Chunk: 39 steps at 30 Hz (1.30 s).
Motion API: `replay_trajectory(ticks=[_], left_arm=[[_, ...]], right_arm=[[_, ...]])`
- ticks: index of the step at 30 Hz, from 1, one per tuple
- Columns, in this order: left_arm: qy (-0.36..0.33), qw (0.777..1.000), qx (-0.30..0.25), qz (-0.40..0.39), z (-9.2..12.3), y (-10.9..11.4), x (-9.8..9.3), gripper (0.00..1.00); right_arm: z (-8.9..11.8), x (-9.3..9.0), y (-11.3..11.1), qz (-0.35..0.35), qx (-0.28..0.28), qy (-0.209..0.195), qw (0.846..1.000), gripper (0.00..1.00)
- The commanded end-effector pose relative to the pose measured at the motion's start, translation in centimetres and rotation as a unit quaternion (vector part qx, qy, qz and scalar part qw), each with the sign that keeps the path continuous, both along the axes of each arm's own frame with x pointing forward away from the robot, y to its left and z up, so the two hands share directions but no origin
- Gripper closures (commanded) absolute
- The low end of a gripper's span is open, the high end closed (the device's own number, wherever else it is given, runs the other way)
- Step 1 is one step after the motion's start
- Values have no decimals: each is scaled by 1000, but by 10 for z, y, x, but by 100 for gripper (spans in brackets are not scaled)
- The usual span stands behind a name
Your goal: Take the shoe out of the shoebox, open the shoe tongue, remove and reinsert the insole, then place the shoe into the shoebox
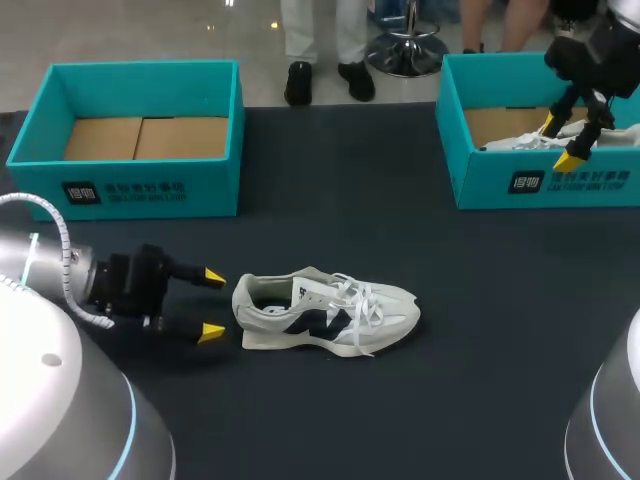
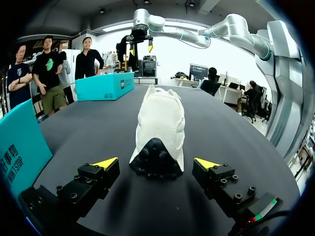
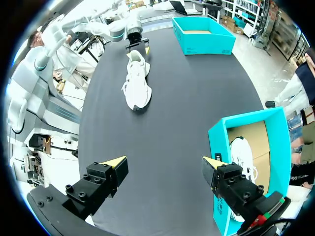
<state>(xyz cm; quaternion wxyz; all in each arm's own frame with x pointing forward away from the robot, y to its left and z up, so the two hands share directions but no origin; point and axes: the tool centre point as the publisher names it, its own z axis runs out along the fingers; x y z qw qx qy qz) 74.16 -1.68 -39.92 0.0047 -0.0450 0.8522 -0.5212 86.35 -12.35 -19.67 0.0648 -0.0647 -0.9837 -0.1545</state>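
Note:
A white sneaker with dark side panels (image 1: 325, 311) lies on its sole in the middle of the black table, heel towards my left gripper (image 1: 211, 304). That gripper is open and stands just behind the heel without touching it; in the left wrist view the heel of the sneaker (image 2: 157, 157) sits slightly ahead of the left gripper (image 2: 155, 163). My right gripper (image 1: 560, 141) hangs open above the front wall of the right teal shoebox (image 1: 540, 182). A second white shoe (image 3: 242, 160) lies inside that shoebox (image 3: 231, 129), beside the right gripper (image 3: 165, 161).
An empty teal shoebox (image 1: 130, 190) with a cardboard floor stands at the back left. My left arm's grey housing fills the near left corner, my right arm's base the near right corner. The table is a black cloth surface (image 1: 460, 380).

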Motion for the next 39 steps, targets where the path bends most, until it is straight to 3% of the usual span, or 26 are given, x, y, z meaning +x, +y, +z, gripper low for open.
replay_trajectory(ticks=[1, 39], left_arm=[[-2, 1000, -2, -4, -5, -9, 5, 0], [8, 1000, -11, -8, -21, -55, -2, 0]], right_arm=[[0, 1, 0, 0, -1, 0, 1000, 0], [0, 1, 0, 0, -1, 0, 1000, 0]])
